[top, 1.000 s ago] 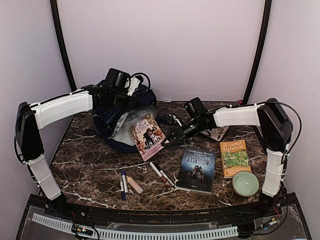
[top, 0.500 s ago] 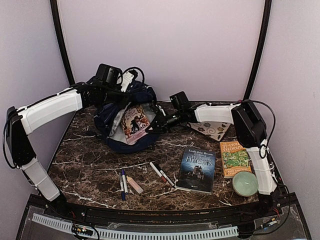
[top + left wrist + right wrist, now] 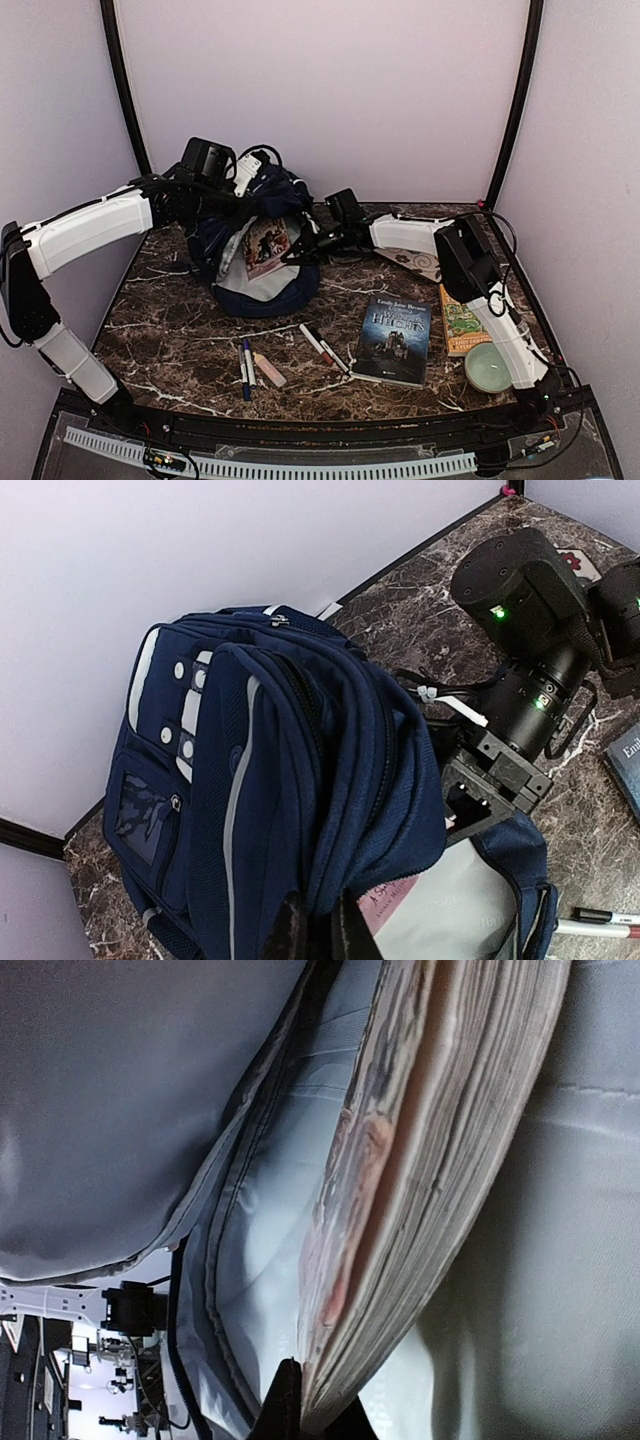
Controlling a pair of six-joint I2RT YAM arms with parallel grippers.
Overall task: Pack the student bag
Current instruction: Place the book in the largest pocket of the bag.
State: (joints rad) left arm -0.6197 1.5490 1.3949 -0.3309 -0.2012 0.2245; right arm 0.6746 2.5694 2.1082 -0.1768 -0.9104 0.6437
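Right hand (image 3: 295, 252) tight on pink book (image 3: 265, 245) inside student bag (image 3: 268, 292), left hand (image 3: 238, 208) tight on its rim, pens (image 3: 247, 366) nearby.

The student bag (image 3: 270, 295) is navy blue with thin pale grey-white trim lines and a light grey lining. The pink-covered book (image 3: 266, 243) in its mouth bears a dark illustration. The surface (image 3: 180, 330) is dark brown marble veined white. At 4 o'clock from the bag lie a blue-black book (image 3: 393, 338), an orange-and-green book (image 3: 458, 322) and a pale green bowl (image 3: 490, 367).
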